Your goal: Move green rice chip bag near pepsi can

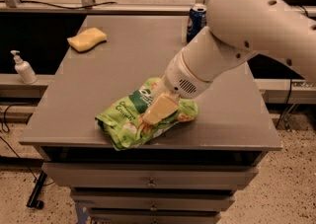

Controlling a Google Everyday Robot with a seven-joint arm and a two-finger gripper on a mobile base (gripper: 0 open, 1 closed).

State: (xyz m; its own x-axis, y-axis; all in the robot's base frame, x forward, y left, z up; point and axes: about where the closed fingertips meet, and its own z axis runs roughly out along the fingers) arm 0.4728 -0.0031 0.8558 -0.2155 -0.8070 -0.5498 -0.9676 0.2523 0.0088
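The green rice chip bag (129, 122) lies flat on the grey cabinet top (123, 60), near its front edge and left of centre. The gripper (159, 109) reaches down from the big white arm (247, 30) and rests on the right part of the bag, covering its middle. The pepsi can (196, 21) stands upright at the back of the top, just left of the arm and partly behind it. The can is well behind the bag, towards the right.
A yellow sponge (87, 39) lies at the back left of the cabinet top. A white pump bottle (22, 68) stands on a lower ledge to the left. The cabinet has drawers (148, 181) below its front edge.
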